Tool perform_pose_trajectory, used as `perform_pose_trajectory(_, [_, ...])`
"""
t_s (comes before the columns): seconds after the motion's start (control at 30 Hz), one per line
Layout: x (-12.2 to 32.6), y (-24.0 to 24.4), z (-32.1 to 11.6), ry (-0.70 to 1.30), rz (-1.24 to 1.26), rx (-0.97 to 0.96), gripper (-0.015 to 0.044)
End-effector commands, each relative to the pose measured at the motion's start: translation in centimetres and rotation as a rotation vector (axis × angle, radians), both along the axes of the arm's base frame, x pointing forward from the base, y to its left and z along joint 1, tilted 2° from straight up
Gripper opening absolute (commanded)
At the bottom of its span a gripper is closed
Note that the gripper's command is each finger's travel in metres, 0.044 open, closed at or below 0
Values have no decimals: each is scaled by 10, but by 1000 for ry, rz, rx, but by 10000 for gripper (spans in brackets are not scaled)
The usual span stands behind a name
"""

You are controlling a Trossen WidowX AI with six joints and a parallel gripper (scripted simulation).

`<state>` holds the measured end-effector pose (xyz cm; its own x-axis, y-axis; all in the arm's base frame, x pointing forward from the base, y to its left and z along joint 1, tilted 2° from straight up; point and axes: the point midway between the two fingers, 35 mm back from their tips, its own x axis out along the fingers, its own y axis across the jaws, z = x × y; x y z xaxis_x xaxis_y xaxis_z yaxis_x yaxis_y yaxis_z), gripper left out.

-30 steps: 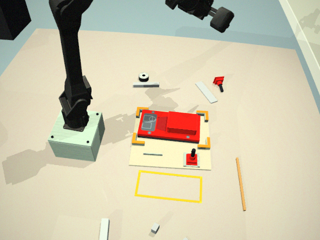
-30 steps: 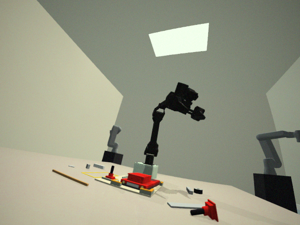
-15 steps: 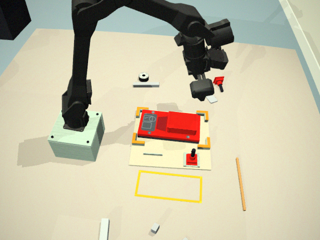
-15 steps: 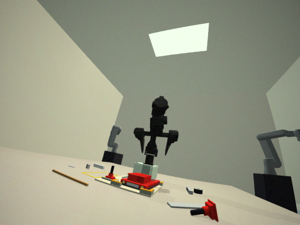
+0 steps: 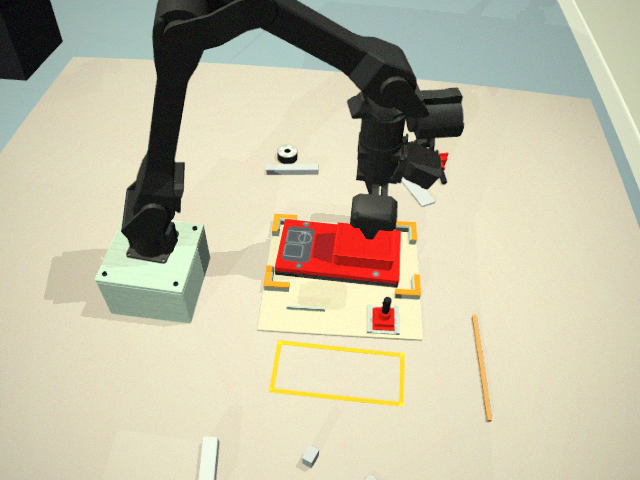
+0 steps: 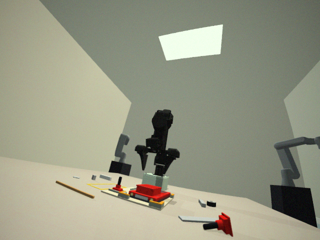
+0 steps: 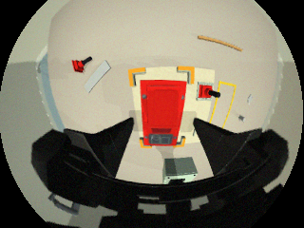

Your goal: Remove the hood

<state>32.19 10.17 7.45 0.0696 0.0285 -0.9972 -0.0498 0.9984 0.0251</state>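
The toy car (image 5: 336, 273) (image 6: 164, 195) (image 7: 145, 114) is red and stands between orange corner brackets on a cream board (image 5: 341, 331). Its hood (image 5: 361, 255) (image 6: 148, 190) (image 7: 162, 102) is a raised red box on the car's end away from the arm's base. My gripper (image 6: 154, 171) (image 7: 163, 121) is open and empty, pointing down above the car, with a gap below its fingertips. In the top view a finger overlaps the hood's far part. The marked area is a yellow outline (image 5: 336, 397) (image 6: 94, 186) (image 7: 227, 85) on the table beside the board; nothing lies inside it.
A red block with an upright black handle (image 5: 383, 321) (image 7: 205, 91) stands on the board between car and outline. An orange rod (image 5: 481, 366) (image 6: 74, 189) lies beyond. A grey strip (image 5: 421, 195) (image 6: 197, 219) and another red handled piece (image 6: 225, 224) (image 7: 78, 66) lie on the far side.
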Motion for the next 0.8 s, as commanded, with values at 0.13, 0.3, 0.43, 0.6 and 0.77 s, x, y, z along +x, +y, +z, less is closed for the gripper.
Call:
perform_pose_trajectory(0.13, [0,-1,-8,5,-7,-6,440])
perform_pose_trajectory(0.3, [0,-1,-13,5,-7,-6,440])
perform_pose_trajectory(0.43, [0,-1,-16,5,-7,-6,440])
perform_pose_trajectory(0.6, [1,-2,-21,5,-7,-6,440])
perform_pose_trajectory(0.77, [1,-2,-25,5,-7,-6,440])
